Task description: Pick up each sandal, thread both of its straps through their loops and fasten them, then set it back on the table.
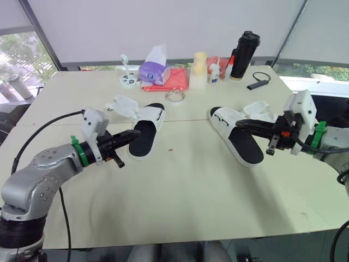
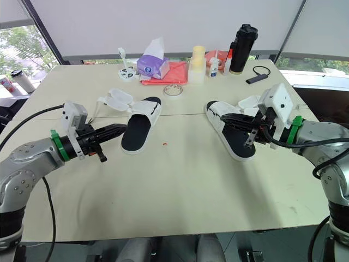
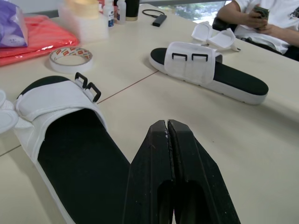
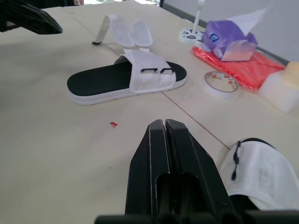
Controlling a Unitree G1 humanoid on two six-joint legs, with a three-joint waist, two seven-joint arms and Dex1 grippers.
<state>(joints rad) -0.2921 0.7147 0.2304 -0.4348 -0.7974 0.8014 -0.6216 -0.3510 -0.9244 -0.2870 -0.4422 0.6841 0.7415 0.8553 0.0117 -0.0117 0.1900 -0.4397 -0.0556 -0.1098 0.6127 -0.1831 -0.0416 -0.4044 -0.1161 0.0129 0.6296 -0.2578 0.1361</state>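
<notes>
Two white sandals with black footbeds lie on the cream table. The left sandal (image 1: 146,132) has its straps (image 1: 122,105) spread open behind it, out of the black loops (image 3: 88,85). Just as unfastened are the right sandal (image 1: 238,137) and its straps (image 1: 256,109). My left gripper (image 1: 137,134) is shut with nothing in it, its tip over the near side of the left sandal (image 3: 60,140). Over the right sandal's footbed hovers my right gripper (image 1: 239,124), shut and not holding anything. From the right wrist I see the left sandal (image 4: 126,79) and the other gripper (image 4: 28,18).
Along the far edge stand a purple tissue pack (image 1: 154,68), a red cloth (image 1: 170,81), a tape roll (image 1: 176,96), a pale container (image 1: 197,71), a small white bottle (image 1: 214,72), a black flask (image 1: 244,53) and a black cable (image 1: 258,83). A seated person (image 3: 261,23) is beyond the table.
</notes>
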